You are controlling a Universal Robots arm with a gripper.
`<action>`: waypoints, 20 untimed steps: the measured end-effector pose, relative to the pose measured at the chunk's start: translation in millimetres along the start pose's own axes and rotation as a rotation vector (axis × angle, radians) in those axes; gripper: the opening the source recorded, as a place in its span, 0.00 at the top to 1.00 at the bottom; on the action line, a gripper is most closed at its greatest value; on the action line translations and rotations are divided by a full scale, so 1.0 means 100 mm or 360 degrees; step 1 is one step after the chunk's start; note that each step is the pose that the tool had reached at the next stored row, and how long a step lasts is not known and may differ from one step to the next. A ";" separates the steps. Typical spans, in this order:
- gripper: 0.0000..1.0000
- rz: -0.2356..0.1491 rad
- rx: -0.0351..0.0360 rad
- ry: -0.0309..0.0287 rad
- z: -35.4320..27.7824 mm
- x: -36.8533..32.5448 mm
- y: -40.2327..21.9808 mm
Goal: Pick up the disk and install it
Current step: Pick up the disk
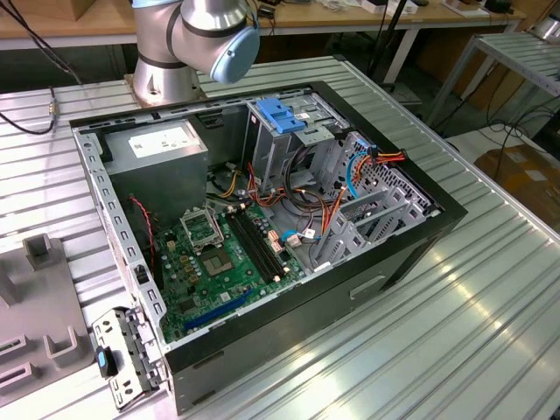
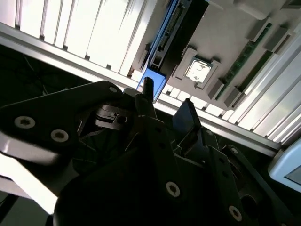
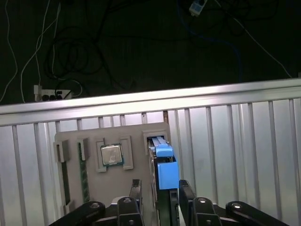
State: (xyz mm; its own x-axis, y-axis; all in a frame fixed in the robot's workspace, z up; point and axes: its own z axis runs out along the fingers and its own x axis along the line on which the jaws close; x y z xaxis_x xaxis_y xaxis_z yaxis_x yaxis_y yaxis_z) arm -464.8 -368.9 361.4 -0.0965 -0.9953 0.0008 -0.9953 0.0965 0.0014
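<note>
The disk (image 3: 165,169) stands on edge in a slot of a grey parts tray (image 3: 136,134), its bright blue rail and end cap facing the first wrist view. My gripper (image 3: 161,190) hangs just above it, open, with one black finger on each side of the blue end and a small gap showing. The second wrist view has the same blue rail of the disk (image 2: 162,42) running away from the gripper (image 2: 168,101). In the exterior view the open computer case (image 1: 262,219) lies on the table.
The tray also holds a processor chip (image 3: 111,154) and a memory stick (image 3: 82,169). Inside the case are a grey power-supply box (image 1: 162,140), a drive cage with a blue latch plate (image 1: 282,114), loose cables and the motherboard. The arm's base (image 1: 201,35) stands behind the case.
</note>
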 end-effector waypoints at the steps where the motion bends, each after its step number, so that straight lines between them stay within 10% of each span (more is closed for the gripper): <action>1: 0.55 -0.0005 0.0000 0.00001 0.021 -0.009 0.002; 12: 0.48 -0.0084 -0.0001 -0.00056 0.199 -0.019 0.050; 20: 0.48 -0.0149 -0.0001 -0.00062 0.443 -0.023 0.050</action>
State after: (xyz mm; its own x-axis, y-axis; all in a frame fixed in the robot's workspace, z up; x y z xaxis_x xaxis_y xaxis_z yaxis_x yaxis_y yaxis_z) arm -469.7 -366.2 317.1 -0.0027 -1.0000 -0.0032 -1.0000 0.0027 0.0017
